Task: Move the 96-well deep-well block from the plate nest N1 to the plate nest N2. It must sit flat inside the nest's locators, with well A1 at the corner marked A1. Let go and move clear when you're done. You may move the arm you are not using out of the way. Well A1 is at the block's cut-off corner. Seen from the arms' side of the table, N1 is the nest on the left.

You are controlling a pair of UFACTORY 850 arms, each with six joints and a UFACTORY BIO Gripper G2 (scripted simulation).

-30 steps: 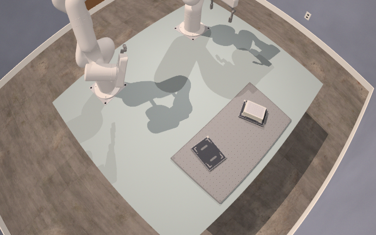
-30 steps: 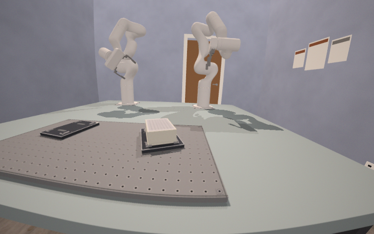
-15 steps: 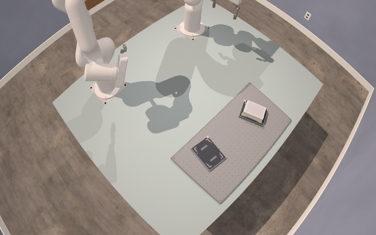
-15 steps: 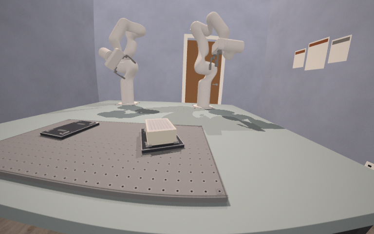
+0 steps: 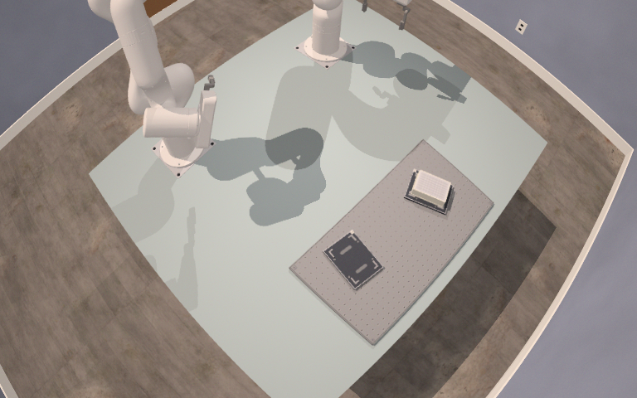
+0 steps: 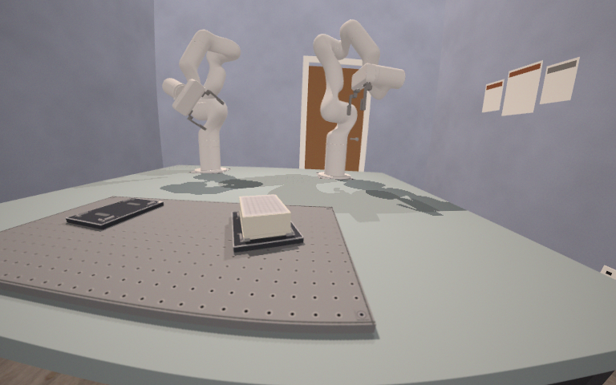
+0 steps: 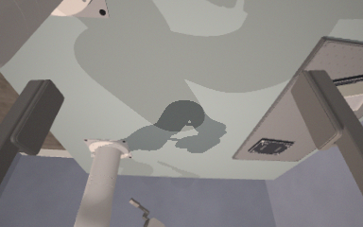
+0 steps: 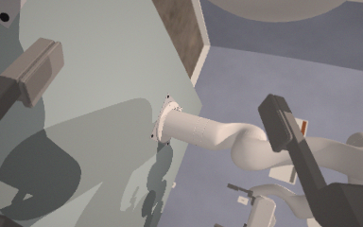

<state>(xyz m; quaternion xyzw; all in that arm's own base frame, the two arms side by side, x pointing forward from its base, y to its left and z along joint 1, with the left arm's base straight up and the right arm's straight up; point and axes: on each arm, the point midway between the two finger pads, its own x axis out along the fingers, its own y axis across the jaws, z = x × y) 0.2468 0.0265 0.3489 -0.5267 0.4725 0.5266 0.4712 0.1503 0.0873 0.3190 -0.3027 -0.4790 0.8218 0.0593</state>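
Working left to right across the exterior view, I have the right gripper [image 5: 210, 82] [image 6: 213, 115] [image 7: 134, 203] [image 8: 160, 96] first, spread to its full width with nothing in it, up on its arm well back from the plates. In front of it and lower down, nest N2 [image 5: 354, 258] [image 6: 115, 212] [image 7: 270, 147] lies unoccupied on the holed board [image 5: 399, 249] [image 6: 181, 272] [image 7: 284, 123]. Further right, below and forward of the left gripper [image 5: 383, 16] [image 6: 356, 108] [image 7: 179, 113] [image 8: 227, 206], the block [image 5: 430, 186] [image 6: 265, 217] [image 7: 357, 91] sits in nest N1 [image 5: 413, 199] [image 6: 268, 246] [image 7: 347, 80]. That left gripper is also fully open, holding nothing, high above the counter [image 5: 263, 300] [image 6: 454, 272] [image 7: 123, 47] and well apart from the block. I judge I'm at the approach, with pick-up and transfer all to come. The left arm looks the likelier one for me; next I'd bring its gripper over the block, point it straight down and line its fingers up with opposite sides before lowering. The nests are turned differently, so I expect to rotate the block on the way. I can't make out its cut corner surely from here, so I'd check A1 before setting down.
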